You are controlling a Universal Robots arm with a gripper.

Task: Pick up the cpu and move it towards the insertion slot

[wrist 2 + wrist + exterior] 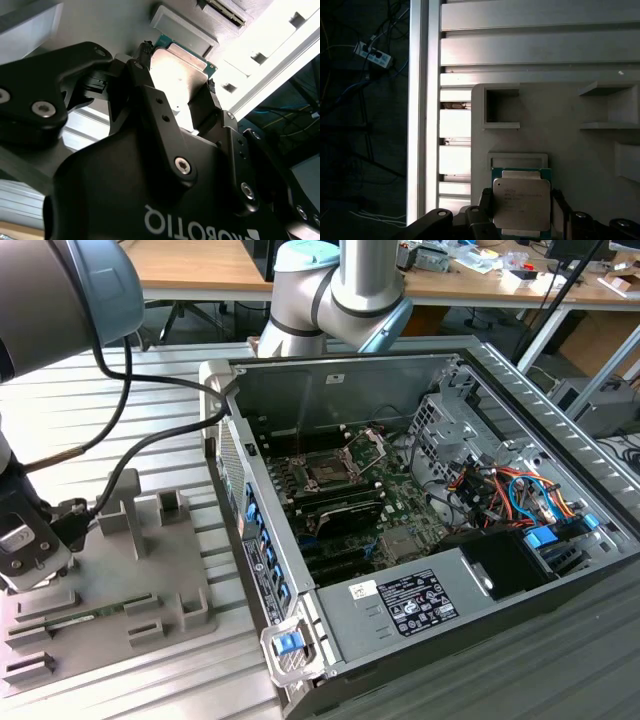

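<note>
The gripper has its 2 fingers drawn in against opposite edges of the cpu, so the chip is pinched between them with its silvery top facing the first wrist view. In the second wrist view the cpu appears to hang just clear of the shallow recess in the grey tray, which looks empty. In the exterior view the gripper is over the tray at that view's left, well apart from the insertion slot inside the open computer case. The grip is on thin edges only, so the main risk is probably the chip slipping or tilting if it is jolted. A tilted chip would meet the socket unevenly. The tray's upright posts stand near the gripper on the case side and could catch a low pass. The case's near side wall rises between tray and socket and must be cleared from above. The arm's black cables drape over that wall's corner and might snag. Above the tray the room is open. Around the socket it is tighter, with the raised retention bracket and the metal drive cage close by.
</note>
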